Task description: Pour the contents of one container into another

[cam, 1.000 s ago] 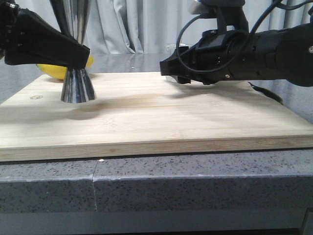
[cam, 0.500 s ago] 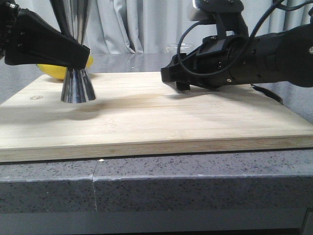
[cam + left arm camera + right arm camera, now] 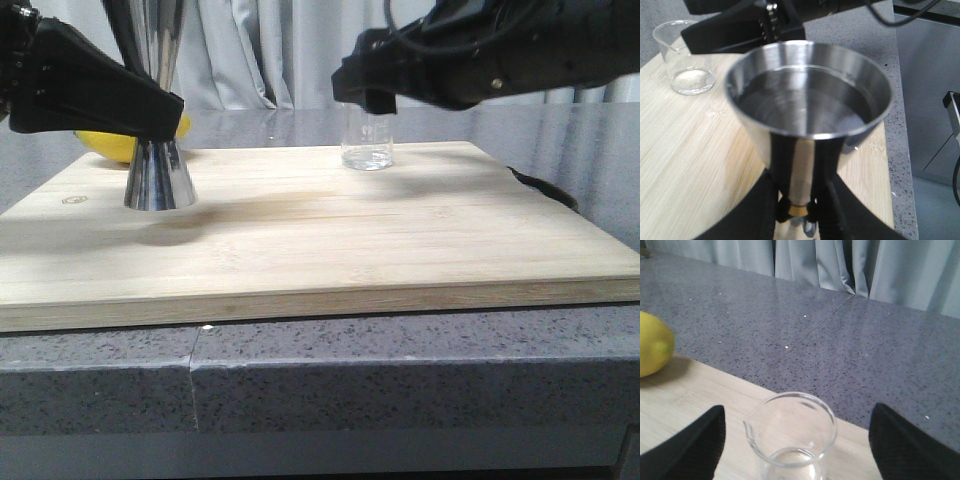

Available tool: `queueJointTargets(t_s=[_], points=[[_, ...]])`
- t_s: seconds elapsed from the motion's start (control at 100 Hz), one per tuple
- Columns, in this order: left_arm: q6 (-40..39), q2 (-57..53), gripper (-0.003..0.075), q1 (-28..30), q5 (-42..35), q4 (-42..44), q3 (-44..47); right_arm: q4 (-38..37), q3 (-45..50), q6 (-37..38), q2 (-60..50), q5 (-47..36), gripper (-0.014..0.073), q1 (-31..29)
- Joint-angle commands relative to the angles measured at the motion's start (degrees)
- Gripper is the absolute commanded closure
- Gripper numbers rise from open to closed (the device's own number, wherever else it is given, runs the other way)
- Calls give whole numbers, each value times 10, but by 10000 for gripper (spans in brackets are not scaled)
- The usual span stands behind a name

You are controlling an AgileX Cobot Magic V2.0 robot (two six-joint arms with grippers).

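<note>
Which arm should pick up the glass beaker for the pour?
The right. Its open hand already straddles the beaker standing on the board, while the left hand is shut on the jigger, which seems to hold liquid.

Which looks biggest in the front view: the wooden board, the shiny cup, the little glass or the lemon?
1. Wooden board, by far.
2. Steel jigger, its top cut off by the frame.
3. Glass beaker and lemon: unsure, since the left gripper hides most of the lemon.
</note>
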Motion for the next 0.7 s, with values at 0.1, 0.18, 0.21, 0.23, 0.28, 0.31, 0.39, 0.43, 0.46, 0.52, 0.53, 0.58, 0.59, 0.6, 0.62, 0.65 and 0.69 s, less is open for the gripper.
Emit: queueJointTargets(t_s=[0.1,0.18,0.21,0.23,0.28,0.31,0.39,0.43,0.46,0.52,0.53,0.58,0.59,0.6,0.62,0.65,0.69], points=[[-5,-23,739,-4,48,-42,-16,7,-10,2,-100,45,56,1],[-5,-23,739,-4,48,-42,-16,7,-10,2,-141,56,57,11],[-5,-23,739,-4,48,-42,-16,7,-10,2,-156,56,57,17],[-5,-23,739,-4,48,-44,-16,7,-10,2,-167,56,57,21],[-5,-23,739,-4,43,-46,-17,3,-10,2,-192,56,57,30],[-5,-23,739,-4,37,-46,-20,1,-10,2,-206,56,57,35],[-5,-23,739,-4,23,-47,-27,2,-10,2,-247,56,58,49],[-5,-23,739,-4,13,-50,-32,2,-10,2,-262,56,58,55],[-5,-23,739,-4,7,-52,-36,2,-10,2,-276,56,58,60],[6,-23,739,-4,-1,-62,-41,1,-10,2,-297,56,58,68],[11,-23,739,-4,-1,-64,-41,1,-10,2,-302,56,58,70],[29,-23,739,-4,-1,-80,-42,1,-10,2,-317,56,58,76],[32,-23,739,-4,-1,-84,-42,1,-10,2,-319,56,58,76],[37,-23,739,-4,-1,-87,-42,1,-10,2,-323,56,58,78],[44,-23,739,-4,-1,-94,-42,1,-10,2,-328,56,58,79],[51,-23,739,-4,-2,-104,-42,1,-10,2,-336,56,58,82],[58,-22,739,-4,-2,-119,-42,1,-10,2,-345,57,58,84]])
